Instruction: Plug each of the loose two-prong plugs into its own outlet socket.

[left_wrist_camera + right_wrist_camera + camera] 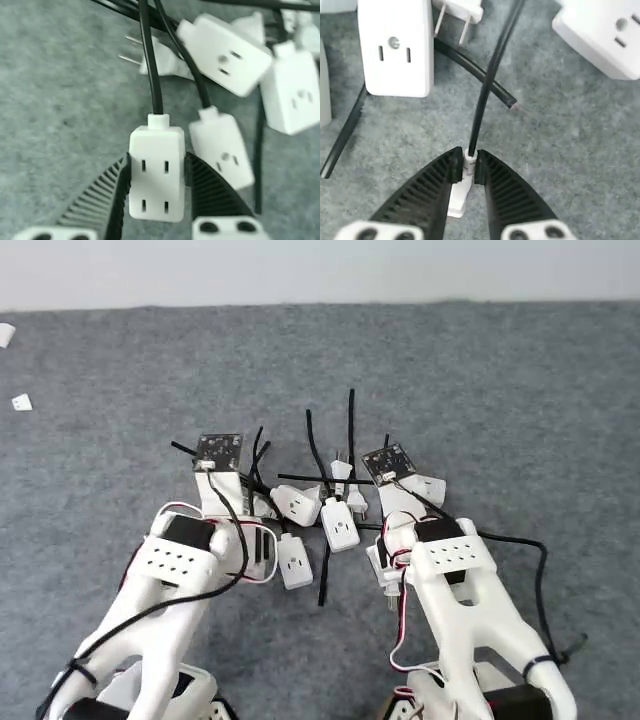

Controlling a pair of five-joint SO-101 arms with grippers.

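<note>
1. The high view comes from a fixed camera above the near side of the table. It looks down and forward, from behind the left arm and the right arm, as far as a pale wall.
2. The left wrist view looks along the left gripper onto the table from very near, with a double socket between the fingers.
3. The right wrist view looks along the right gripper in the same manner, also very near, with a plug between the fingers.
4. All three views share the group of white sockets and black cords in the middle of the table.
</note>
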